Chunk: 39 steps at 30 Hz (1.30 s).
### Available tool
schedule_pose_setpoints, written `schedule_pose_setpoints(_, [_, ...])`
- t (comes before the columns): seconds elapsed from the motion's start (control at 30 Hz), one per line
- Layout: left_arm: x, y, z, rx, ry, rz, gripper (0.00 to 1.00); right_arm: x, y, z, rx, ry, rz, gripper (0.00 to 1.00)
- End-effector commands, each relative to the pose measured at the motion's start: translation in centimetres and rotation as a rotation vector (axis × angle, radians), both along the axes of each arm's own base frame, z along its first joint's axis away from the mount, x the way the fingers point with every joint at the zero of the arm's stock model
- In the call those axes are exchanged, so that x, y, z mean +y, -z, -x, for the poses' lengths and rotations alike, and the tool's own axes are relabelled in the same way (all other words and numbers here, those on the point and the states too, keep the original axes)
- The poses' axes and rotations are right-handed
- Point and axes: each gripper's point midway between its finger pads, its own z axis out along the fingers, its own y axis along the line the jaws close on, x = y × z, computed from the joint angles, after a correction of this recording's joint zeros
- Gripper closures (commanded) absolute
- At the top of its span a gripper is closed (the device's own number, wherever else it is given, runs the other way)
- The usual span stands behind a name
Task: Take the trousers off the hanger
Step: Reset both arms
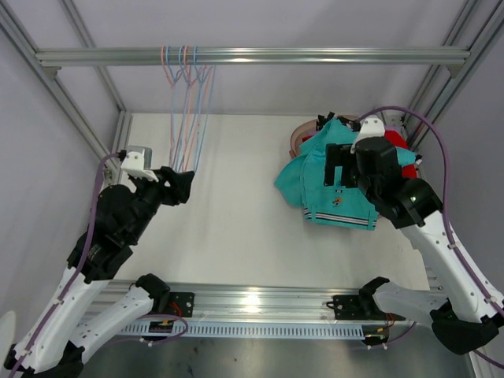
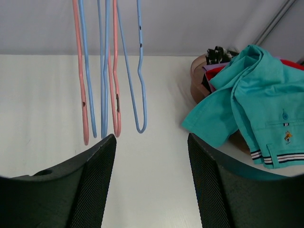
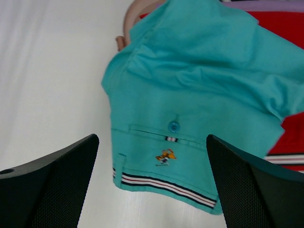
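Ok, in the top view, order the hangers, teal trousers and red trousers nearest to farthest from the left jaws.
1. Hangers, left side, just beyond.
2. Teal trousers, right side, top of the pile.
3. Red trousers, far right, behind the teal.

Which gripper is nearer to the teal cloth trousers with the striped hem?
Right. The right gripper hangs open just above the teal cloth trousers. The left gripper is far across the white table, beside the pink and blue wire hangers.
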Motion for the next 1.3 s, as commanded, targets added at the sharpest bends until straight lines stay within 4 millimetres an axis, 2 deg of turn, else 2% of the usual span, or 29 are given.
schedule_pose_setpoints(0.0, [-0.3,-1.4,0.3,-0.056,0.02,0.035,0.34,-4.3,-0.2,1.6,-0.051,0.143,0.118,0.01])
schedule_pose_setpoints(0.07, [-0.2,-1.4,0.3,-0.056,0.018,0.028,0.33,-6.0,0.0,2.0,-0.075,0.218,0.153,0.01])
schedule_pose_setpoints(0.2, [0.2,-1.2,0.1,-0.058,-0.006,0.029,0.32,-6.4,0.1,2.6,-0.12,0.223,0.13,0.01])
schedule_pose_setpoints(0.47, [-1.4,-0.5,-0.1,-0.017,0.055,0.037,0.31,-6.1,1.6,2.5,-0.095,0.236,0.194,0.01])
schedule_pose_setpoints(0.8, [-1.2,-0.2,-0.4,-0.01,0.036,0.032,0.3,-4.9,2.5,2.6,-0.097,0.177,0.209,0.01])
schedule_pose_setpoints(1.07, [-0.6,0.1,-0.8,-0.009,-0.002,0.019,0.29,-4.6,2.5,2.6,-0.108,0.173,0.189,0.01])
schedule_pose_setpoints(1.2, [-0.7,0.1,-0.9,-0.006,0.0,0.019,0.28,-5.0,2.7,2.6,-0.105,0.189,0.217,0.01])
schedule_pose_setpoints(1.27, [-0.8,0.3,-0.9,-0.001,0.004,0.016,0.28,-4.6,2.8,2.3,-0.1,0.196,0.239,0.01])
